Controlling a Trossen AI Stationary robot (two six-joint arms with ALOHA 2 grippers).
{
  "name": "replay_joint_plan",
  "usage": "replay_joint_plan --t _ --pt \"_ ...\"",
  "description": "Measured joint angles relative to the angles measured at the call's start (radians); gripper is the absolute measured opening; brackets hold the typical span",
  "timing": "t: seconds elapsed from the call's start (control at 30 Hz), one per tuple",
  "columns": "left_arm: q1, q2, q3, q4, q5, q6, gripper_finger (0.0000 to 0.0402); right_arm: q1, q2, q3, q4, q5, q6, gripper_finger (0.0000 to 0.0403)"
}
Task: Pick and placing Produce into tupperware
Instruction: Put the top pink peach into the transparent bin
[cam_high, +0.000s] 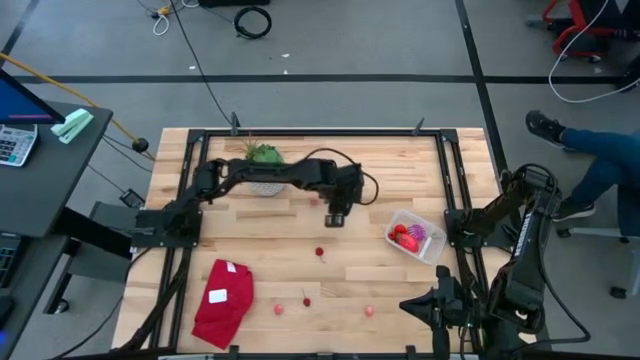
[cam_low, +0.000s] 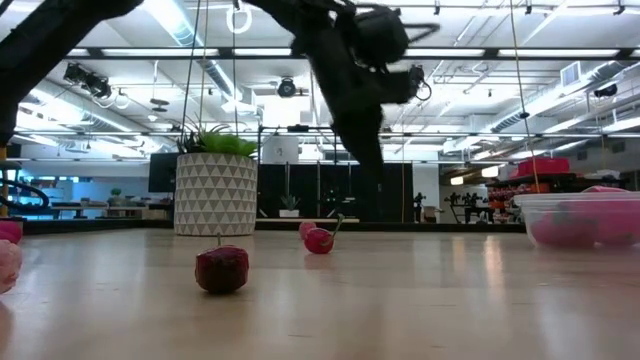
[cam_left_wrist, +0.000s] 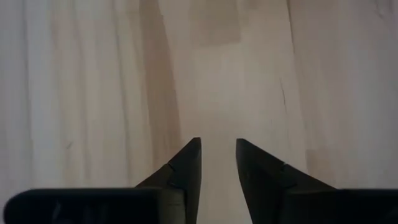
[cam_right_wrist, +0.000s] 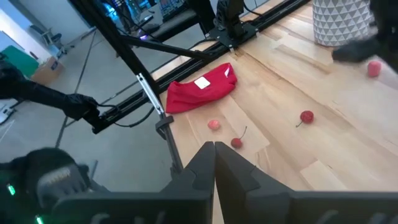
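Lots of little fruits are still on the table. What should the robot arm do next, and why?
Probably lower the left gripper toward the pink piece beside it. Its fingers are apart with only bare wood between them, so it holds nothing. The tupperware already holds some produce, but several pieces still lie loose, like the cherry. The right gripper waits, shut, at the table's edge.

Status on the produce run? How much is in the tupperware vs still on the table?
Done: the tupperware already holds several red and pink pieces plus the striped ball. In hand: nothing; the left gripper hangs open and empty over bare wood mid-table, and the right gripper is shut, parked at the table's near right edge. Left: at least four loose pieces, including the cherry, another and two pink ones.
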Motion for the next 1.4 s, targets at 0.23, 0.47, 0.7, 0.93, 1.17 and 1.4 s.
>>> replay_joint_plan --t 0.23,0.47,0.7,0.93,1.17,1.4 --pt "0.065 -0.21 0.001 -0.231 -0.001 0.055 0.0083 0.0 0.0 0.0 -0.001 0.003 -0.004 0.0018" --pt "0.143 -0.467 -0.047 -0.326 -0.002 0.035 0.006 0.0 -0.001 0.0 0.0 0.016 -0.009 0.0018" --pt "0.156 -0.767 -0.573 0.11 0.077 0.027 0.0042 0.0 -0.001 0.0 -0.002 0.02 -0.012 0.0018" --pt "0.143 -0.903 -1.119 0.749 0.078 -0.123 0.0044 -0.008 -0.001 0.0 -0.002 0.027 -0.031 0.0018" --pt "0.142 -0.875 -1.352 1.12 0.071 -0.264 0.0042 -0.018 -0.002 0.0 -0.003 0.029 -0.035 0.0018" --pt "0.118 -0.873 -1.362 1.134 0.062 -0.215 0.0043 -0.029 -0.017 0.0 -0.005 0.03 -0.133 0.0018"
